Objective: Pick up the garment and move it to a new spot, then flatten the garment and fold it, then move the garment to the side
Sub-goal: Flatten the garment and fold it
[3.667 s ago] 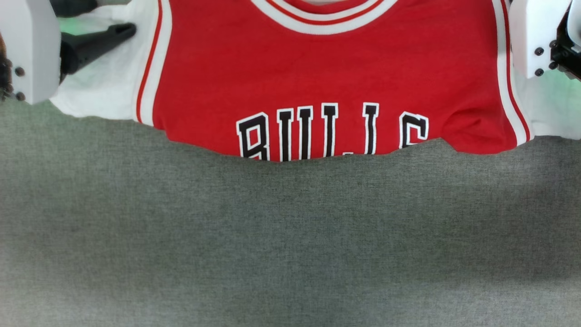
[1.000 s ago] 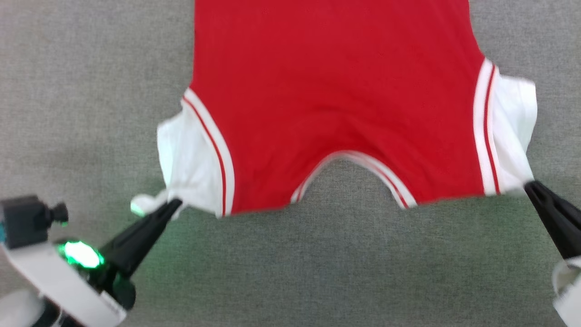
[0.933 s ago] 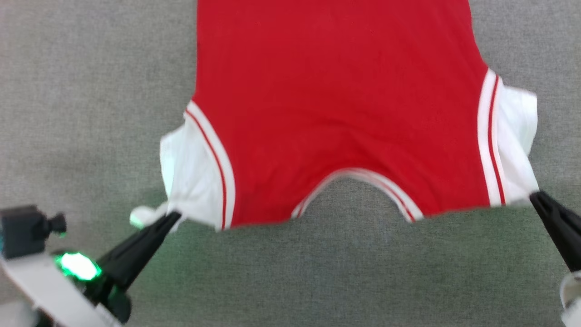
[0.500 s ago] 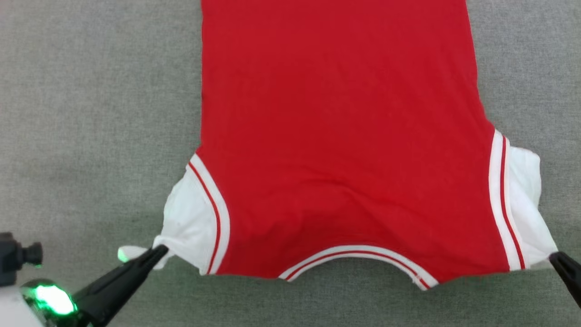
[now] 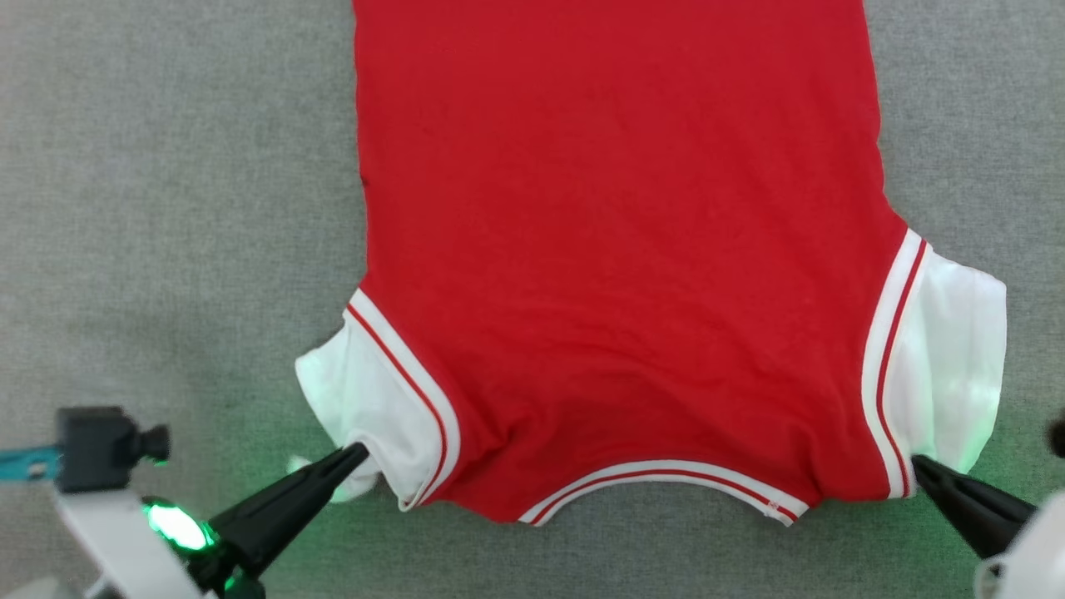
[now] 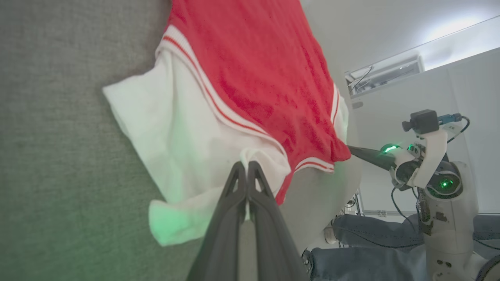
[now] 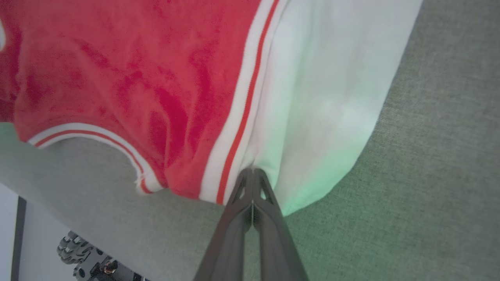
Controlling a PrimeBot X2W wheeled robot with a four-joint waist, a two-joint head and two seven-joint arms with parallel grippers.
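The garment (image 5: 616, 249) lies spread on the grey cloth table (image 5: 166, 208), plain red side up, collar toward me, lettering hidden. My left gripper (image 5: 358, 453) is shut on the lower edge of its white left sleeve (image 5: 358, 391). My right gripper (image 5: 919, 462) is shut on the white right sleeve (image 5: 957, 358) beside the striped trim. In the left wrist view the shut fingers (image 6: 234, 203) pinch a fold of the garment's (image 6: 250, 58) white sleeve cloth. In the right wrist view my right gripper (image 7: 253, 171) pinches the garment (image 7: 117, 70) at the sleeve seam.
Grey cloth stretches bare on both sides of the garment. The table's near edge (image 7: 58, 187) runs well below the collar. Beyond that edge a person's legs in jeans (image 6: 371, 265) show, with my right arm (image 6: 425, 156) across from the left wrist.
The garment slid toward me across the table over the last second. Both grippers have since come slightly inward, and the stretched sleeves have gone slack.
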